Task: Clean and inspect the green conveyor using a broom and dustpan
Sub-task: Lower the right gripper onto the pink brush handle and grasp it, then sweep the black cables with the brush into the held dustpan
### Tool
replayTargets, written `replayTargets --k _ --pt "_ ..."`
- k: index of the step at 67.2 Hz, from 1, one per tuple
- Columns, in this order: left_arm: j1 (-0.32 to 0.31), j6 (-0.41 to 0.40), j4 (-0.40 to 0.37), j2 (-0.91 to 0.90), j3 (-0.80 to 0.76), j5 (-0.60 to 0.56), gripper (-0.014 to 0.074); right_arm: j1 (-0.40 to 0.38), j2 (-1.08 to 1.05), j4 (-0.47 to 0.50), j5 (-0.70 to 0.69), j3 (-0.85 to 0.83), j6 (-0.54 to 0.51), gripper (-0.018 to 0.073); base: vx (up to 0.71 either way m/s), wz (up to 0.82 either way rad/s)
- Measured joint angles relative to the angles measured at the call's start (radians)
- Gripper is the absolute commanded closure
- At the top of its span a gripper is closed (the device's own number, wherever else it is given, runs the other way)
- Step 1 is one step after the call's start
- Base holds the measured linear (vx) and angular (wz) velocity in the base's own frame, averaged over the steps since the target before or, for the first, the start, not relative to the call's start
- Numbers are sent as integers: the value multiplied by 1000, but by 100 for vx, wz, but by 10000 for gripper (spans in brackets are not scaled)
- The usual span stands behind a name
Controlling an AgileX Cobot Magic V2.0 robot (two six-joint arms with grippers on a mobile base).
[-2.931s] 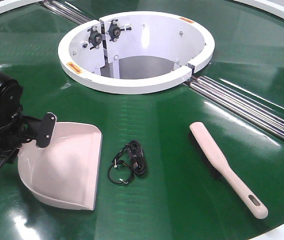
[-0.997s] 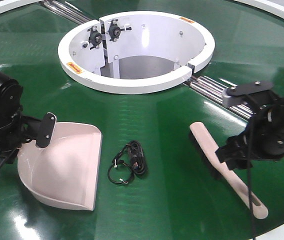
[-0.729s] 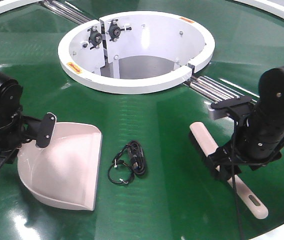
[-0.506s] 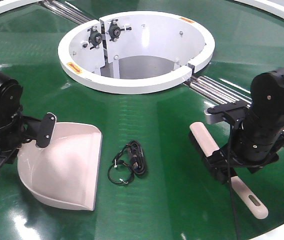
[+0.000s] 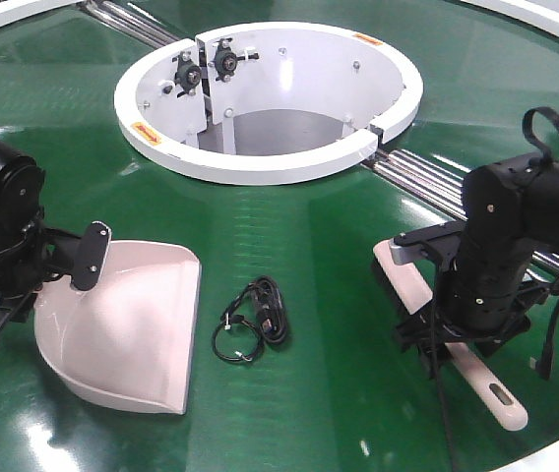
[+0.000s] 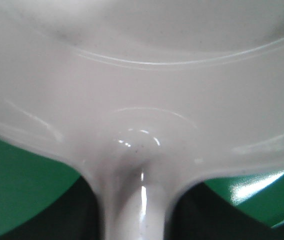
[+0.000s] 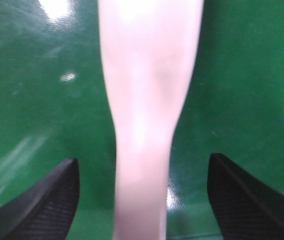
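Note:
The green conveyor (image 5: pixel 299 226) fills the view. The beige-pink dustpan (image 5: pixel 127 324) lies on it at the left, mouth toward the middle. My left gripper (image 5: pixel 4 290) is shut on the dustpan's handle; in the left wrist view the handle (image 6: pixel 134 200) runs between the dark jaws of the gripper (image 6: pixel 134 222). The beige-pink broom (image 5: pixel 403 275) lies on the belt at the right. My right gripper (image 5: pixel 452 339) hangs over its narrow handle. In the right wrist view the gripper (image 7: pixel 142 210) is open, with the broom handle (image 7: pixel 144 125) between the two spread fingers (image 7: pixel 47 200), apart from both.
A small coil of black cable (image 5: pixel 255 320) lies on the belt between dustpan and broom. A white ring (image 5: pixel 260 167) with an open well stands at the back centre. Steel rails (image 5: pixel 427 177) run from it toward the right. The belt's white edge is at the front right.
My right arm has come in from the right and settled over the broom's handle, open. The left gripper, dustpan, broom and cable have not moved.

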Motion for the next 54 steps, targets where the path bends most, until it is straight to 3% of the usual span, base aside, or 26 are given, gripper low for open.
replayTargets --k 23,54 --pt "0 0 0 0 0 0 603 0 39 1 -5 0 11 97 0 0" --pt "0 0 0 0 0 1 603 0 60 16 -32 0 47 375 0 0"
